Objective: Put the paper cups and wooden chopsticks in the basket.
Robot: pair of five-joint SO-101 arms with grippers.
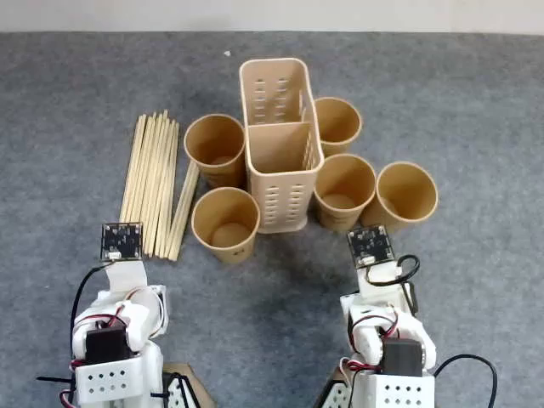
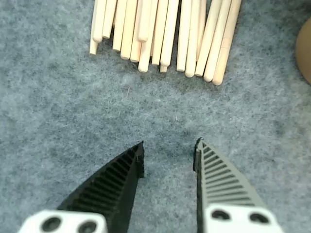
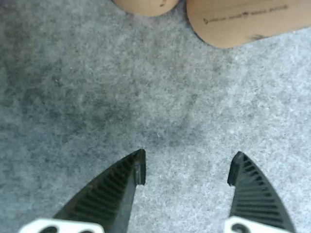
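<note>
Grey fuzzy worktop (image 1: 280, 297) carries the beige basket (image 1: 276, 144) in its middle, with five upright paper cups (image 1: 225, 223) just beside it and the wooden chopsticks (image 1: 153, 183) lying in a bundle on the left arm's side, while the left claw (image 2: 170, 143) and the right claw (image 3: 190, 153) are both open, holding nothing.

A grey felt mat (image 1: 476, 110) meets a pale strip (image 1: 272, 15).
</note>
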